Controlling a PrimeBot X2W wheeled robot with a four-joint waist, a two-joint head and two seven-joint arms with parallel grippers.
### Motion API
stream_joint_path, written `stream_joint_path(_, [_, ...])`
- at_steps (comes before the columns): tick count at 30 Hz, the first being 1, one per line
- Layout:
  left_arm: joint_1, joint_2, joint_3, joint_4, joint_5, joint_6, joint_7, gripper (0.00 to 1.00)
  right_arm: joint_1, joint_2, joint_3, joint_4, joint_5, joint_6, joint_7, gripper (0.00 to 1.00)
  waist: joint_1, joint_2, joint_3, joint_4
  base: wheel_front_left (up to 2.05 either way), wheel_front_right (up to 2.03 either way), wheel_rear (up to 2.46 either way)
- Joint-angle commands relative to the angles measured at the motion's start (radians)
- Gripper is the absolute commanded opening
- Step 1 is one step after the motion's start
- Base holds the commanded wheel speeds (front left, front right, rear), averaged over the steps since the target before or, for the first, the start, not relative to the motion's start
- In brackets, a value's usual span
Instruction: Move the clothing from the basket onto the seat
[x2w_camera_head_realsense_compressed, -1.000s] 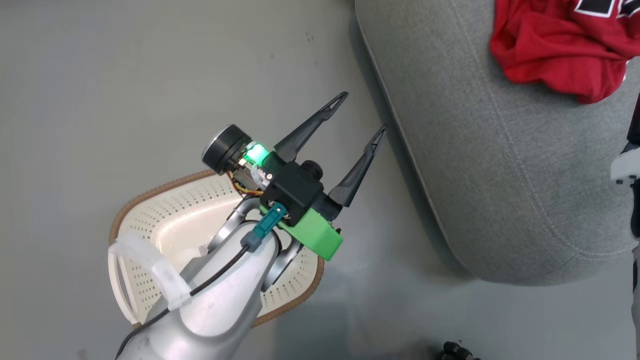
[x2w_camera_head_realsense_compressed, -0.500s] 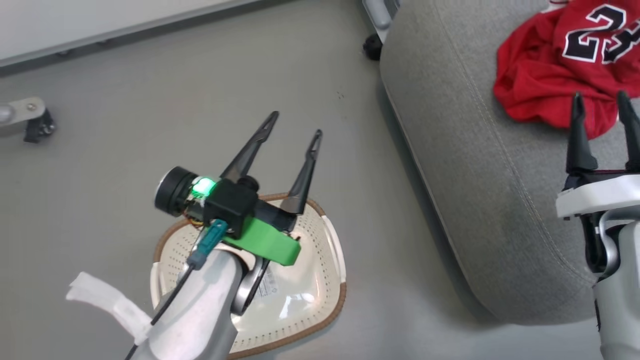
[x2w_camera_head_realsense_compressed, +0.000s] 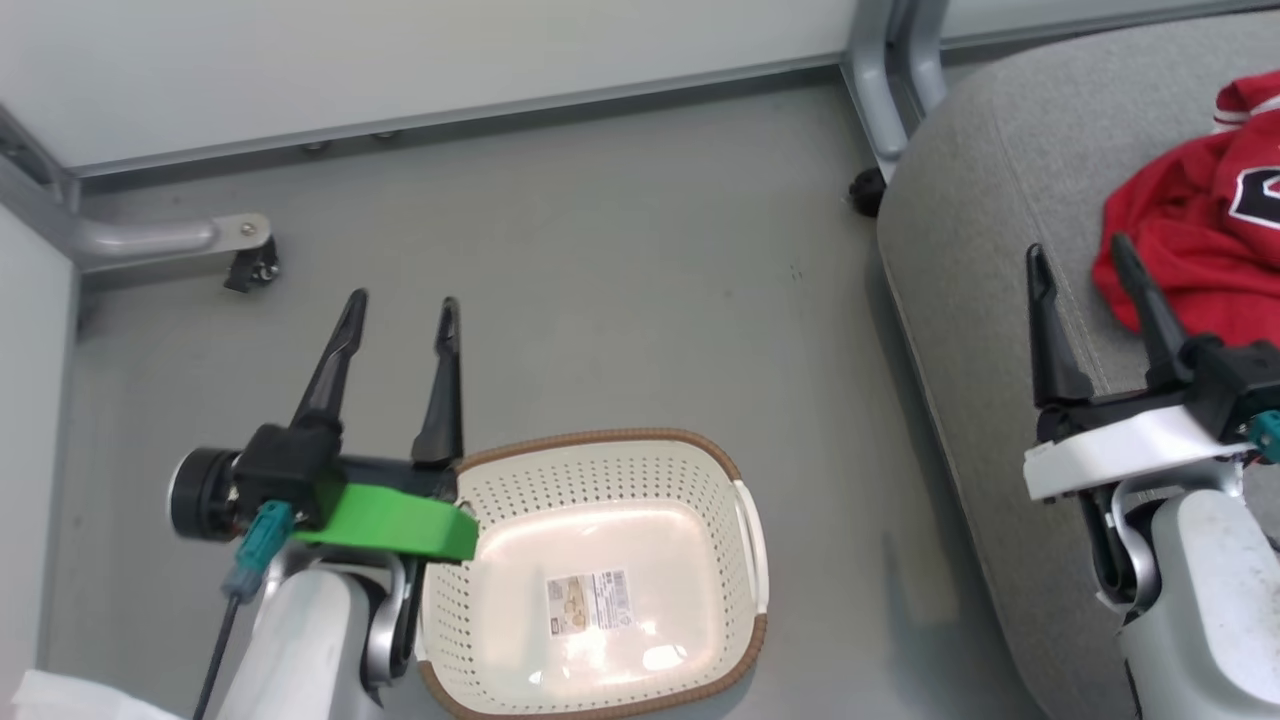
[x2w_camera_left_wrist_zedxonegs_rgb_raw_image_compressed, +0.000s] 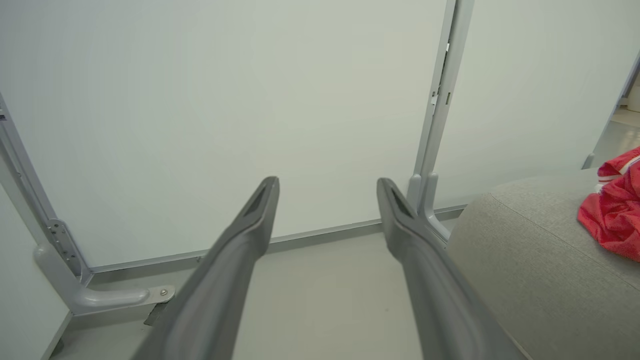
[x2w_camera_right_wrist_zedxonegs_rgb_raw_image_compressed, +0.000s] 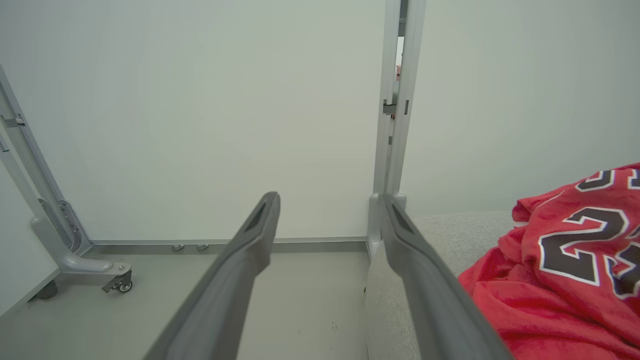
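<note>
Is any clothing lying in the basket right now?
No, the basket has a bare white floor apart from a paper label, and the red clothing lies on the seat.

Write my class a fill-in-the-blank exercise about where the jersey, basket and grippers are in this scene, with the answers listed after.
1. The red jersey lies ____ the light-grey seat.
2. The white laundry basket is ____ of clothes.
3. The left gripper and the right gripper both have their fingers ____.
4. From the robot's side, the basket stands on the floor to the ____ of the seat.
Missing words: on; empty; open; left.
</note>
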Motion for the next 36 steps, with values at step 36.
stream_joint_path(36, [0.248, -0.049, 0.185, 0.001, 0.074, -0.038, 0.000, 1.00, 0.339, 0.083, 0.016, -0.111, -0.045, -0.001, -0.002, 1.00, 0.0001, 0.0099, -0.194, 0.085, 0.00, 0.00, 0.00])
